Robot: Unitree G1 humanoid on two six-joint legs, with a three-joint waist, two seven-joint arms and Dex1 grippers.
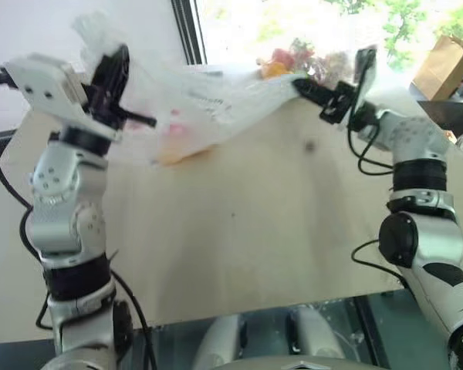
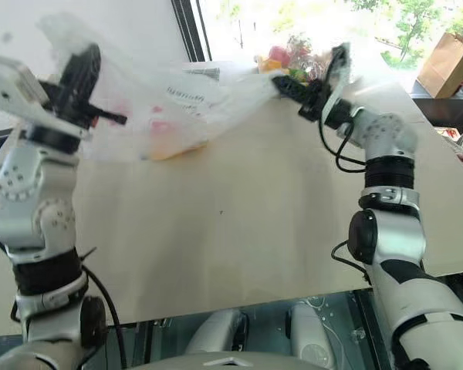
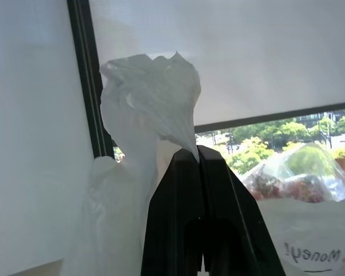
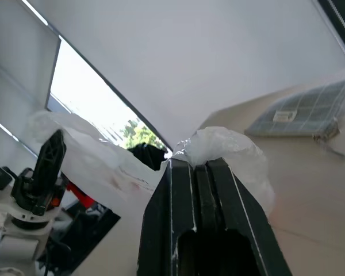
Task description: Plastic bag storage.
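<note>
Both arms hold the plastic bag up over the far half of the desk, stretched between them: the left pincer is clamped on one bunched end at far left, and the right pincer is clamped on the other end at far right. The middle sags toward the wood, and something yellow-orange shows through the film near its lowest part (whether it lies inside the bag or behind it is hard to say). To do this step well, I would keep both grips tight and the tension even, pulling the film flat without tearing it, then bring the ends together for a clean fold. A clear bag of colourful items sits at the far edge, partly masked by the film; the lettering is mostly blurred.
</note>
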